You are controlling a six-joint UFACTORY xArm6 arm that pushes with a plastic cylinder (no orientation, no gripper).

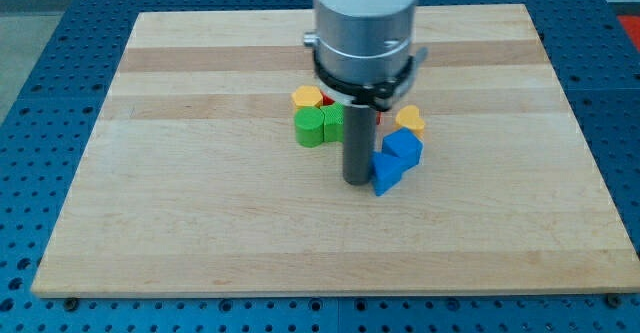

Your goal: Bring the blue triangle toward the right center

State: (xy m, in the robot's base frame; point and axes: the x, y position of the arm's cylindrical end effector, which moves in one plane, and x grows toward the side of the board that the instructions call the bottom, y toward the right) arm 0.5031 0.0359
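Observation:
The blue triangle (pixel 385 172) lies just right of the board's centre. My tip (pixel 355 180) stands at its left side, touching or nearly touching it. A blue cube-like block (pixel 404 147) sits right behind the triangle, against its upper right. A yellow block (pixel 409 119) lies above that one. Left of the rod are a green block (pixel 311 127), a second green block (pixel 333 121) and a yellow block (pixel 307 97). A red block (pixel 327 101) shows only as a sliver behind the arm.
The wooden board (pixel 200 223) rests on a blue perforated table (pixel 40 33). The arm's grey body (pixel 363 23) hangs over the top centre and hides part of the block cluster.

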